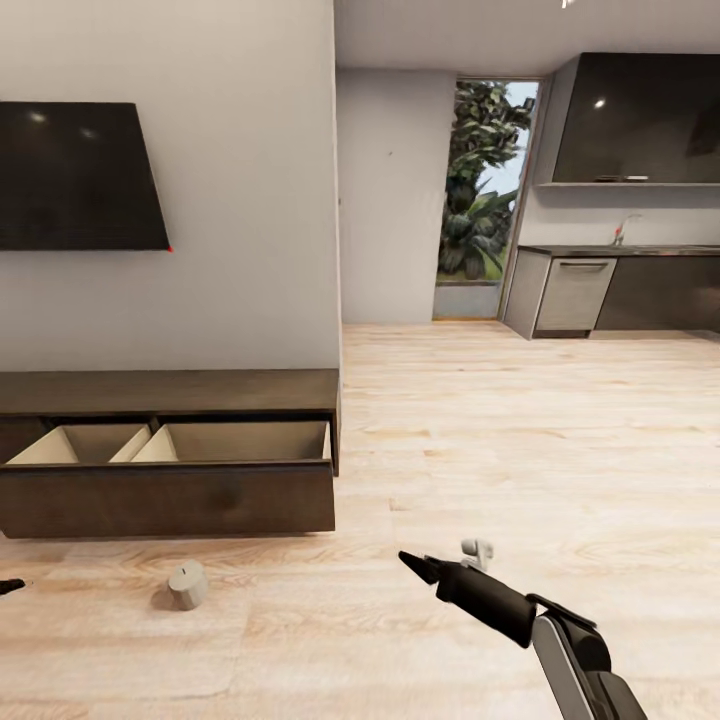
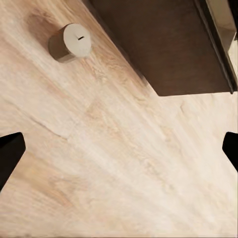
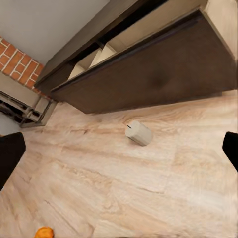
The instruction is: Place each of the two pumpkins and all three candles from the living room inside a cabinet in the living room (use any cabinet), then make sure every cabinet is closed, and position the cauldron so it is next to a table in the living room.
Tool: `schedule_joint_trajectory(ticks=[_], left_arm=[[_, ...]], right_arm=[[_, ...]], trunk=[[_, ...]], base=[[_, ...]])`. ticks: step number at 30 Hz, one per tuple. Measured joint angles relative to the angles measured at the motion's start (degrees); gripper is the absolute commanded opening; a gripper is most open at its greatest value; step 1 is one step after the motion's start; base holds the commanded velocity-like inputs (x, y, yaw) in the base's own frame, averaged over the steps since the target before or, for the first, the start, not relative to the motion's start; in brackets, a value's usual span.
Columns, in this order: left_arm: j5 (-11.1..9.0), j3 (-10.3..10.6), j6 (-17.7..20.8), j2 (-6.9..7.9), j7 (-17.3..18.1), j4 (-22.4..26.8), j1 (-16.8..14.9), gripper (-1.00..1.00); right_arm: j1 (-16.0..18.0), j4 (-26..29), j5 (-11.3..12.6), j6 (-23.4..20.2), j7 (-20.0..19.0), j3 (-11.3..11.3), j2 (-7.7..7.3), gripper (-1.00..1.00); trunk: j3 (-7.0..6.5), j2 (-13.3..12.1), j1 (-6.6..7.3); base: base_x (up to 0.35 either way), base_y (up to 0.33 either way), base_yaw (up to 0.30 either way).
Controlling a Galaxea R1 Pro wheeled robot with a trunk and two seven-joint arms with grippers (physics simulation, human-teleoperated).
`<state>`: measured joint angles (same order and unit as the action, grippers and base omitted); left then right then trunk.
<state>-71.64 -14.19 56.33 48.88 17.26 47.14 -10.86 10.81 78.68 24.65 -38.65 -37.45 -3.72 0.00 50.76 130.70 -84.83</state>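
A cream candle (image 1: 187, 585) stands upright on the wood floor, just in front of the long dark cabinet (image 1: 170, 495). The cabinet's wide drawer is pulled out, and its pale compartments (image 1: 240, 441) look empty. My right gripper (image 1: 415, 565) hovers low over the floor to the candle's right, open and holding nothing. The right wrist view shows the candle (image 3: 138, 133) ahead of the open right gripper (image 3: 119, 151), and an orange pumpkin (image 3: 44, 232) at the frame's edge. My left gripper (image 2: 119, 151) is open above bare floor, with the candle (image 2: 71, 42) and the drawer front (image 2: 168, 44) beyond it.
A black TV (image 1: 75, 175) hangs on the wall above the cabinet. Open wood floor (image 1: 520, 450) stretches right toward grey kitchen units (image 1: 600, 290) and a glazed doorway (image 1: 485, 200). A brick surround (image 3: 20, 67) stands past the cabinet's far end.
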Motion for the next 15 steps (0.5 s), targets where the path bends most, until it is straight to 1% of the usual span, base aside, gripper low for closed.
schedule_joint_trajectory(ticks=[1, 2, 4, 5, 6, 7, 9, 10, 11, 12, 13, 14, 15], left_arm=[[-0.10, 0.02, -0.04, -0.98, -5.56, 3.88, 0.01, 1.00], [-0.16, -0.01, -0.09, -2.41, -11.24, 7.99, 0.01, 1.00], [1.04, -0.10, -0.14, -6.26, -22.17, 16.95, 0.01, 1.00], [1.28, -0.11, -0.14, -7.44, -25.41, 19.38, 0.01, 1.00], [1.06, -0.06, -0.24, -9.81, -31.85, 23.74, 0.01, 1.00], [1.02, -0.02, -0.30, -12.66, -38.38, 27.99, 0.02, 1.00], [1.04, 0.18, -0.37, -19.28, -50.58, 35.18, -0.08, 1.00], [1.22, 0.28, -0.37, -22.66, -55.77, 37.61, -0.32, 1.00], [1.39, 0.44, -0.34, -25.71, -60.07, 39.17, -0.55, 1.00], [1.52, 0.66, -0.27, -28.29, -63.32, 40.16, -0.71, 1.00], [1.67, 1.03, -0.20, -30.19, -65.51, 40.80, -0.83, 1.00], [1.78, 1.70, -0.16, -31.45, -66.98, 41.21, -0.91, 1.00], [1.89, 2.19, -0.12, -31.91, -67.59, 41.36, -0.94, 1.00]], right_arm=[[0.02, 0.05, 0.00, -0.05, 2.64, 0.03, 0.00, 1.00], [0.05, 0.07, -0.01, -0.07, 5.36, 0.06, 0.00, 1.00], [0.12, 0.07, 0.02, -0.10, 11.10, 0.42, 0.00, 1.00], [0.16, 0.03, 0.09, -0.13, 12.63, 0.71, 0.00, 1.00], [0.29, -0.03, 0.16, -0.16, 15.51, 1.54, 0.00, 1.00], [0.52, -0.07, 0.22, -0.16, 18.36, 2.69, 0.00, 1.00], [1.03, -0.14, 0.36, -0.14, 23.91, 5.56, 0.01, 1.00], [1.30, -0.14, 0.40, -0.10, 26.88, 7.12, 0.04, 1.00], [1.53, -0.16, 0.42, -0.03, 30.06, 8.65, 0.18, 1.00], [1.82, -0.19, 0.44, 0.06, 33.58, 10.13, 0.54, 1.00], [2.18, -0.25, 0.24, 0.17, 37.00, 11.53, 0.97, 1.00], [2.46, -0.29, -0.11, 0.24, 40.01, 12.90, 1.34, 1.00], [2.56, -0.30, -0.28, 0.26, 41.50, 13.58, 1.50, 1.00]], trunk=[[0.00, 0.00, 0.00], [0.00, 0.00, 0.00], [0.00, 0.00, 0.00], [0.00, 0.00, 0.00], [0.00, 0.00, 0.00], [0.00, 0.00, 0.00], [0.00, 0.00, 0.00], [0.00, 0.00, 0.00], [0.00, 0.00, 0.00], [0.00, 0.00, 0.00], [0.00, 0.00, 0.00], [0.00, 0.00, 0.00], [0.00, 0.00, 0.00]], base=[[0.000, 0.000, 0.000], [0.000, 0.000, 0.000], [0.000, 0.000, 0.000], [0.000, 0.000, 0.000], [0.000, 0.000, 0.000], [0.000, 0.000, 0.000], [0.000, 0.000, 0.000], [0.000, 0.000, 0.000], [0.000, 0.000, 0.000], [0.000, 0.000, 0.000], [0.000, 0.000, 0.000], [0.000, 0.000, 0.000], [0.000, 0.000, 0.000]])
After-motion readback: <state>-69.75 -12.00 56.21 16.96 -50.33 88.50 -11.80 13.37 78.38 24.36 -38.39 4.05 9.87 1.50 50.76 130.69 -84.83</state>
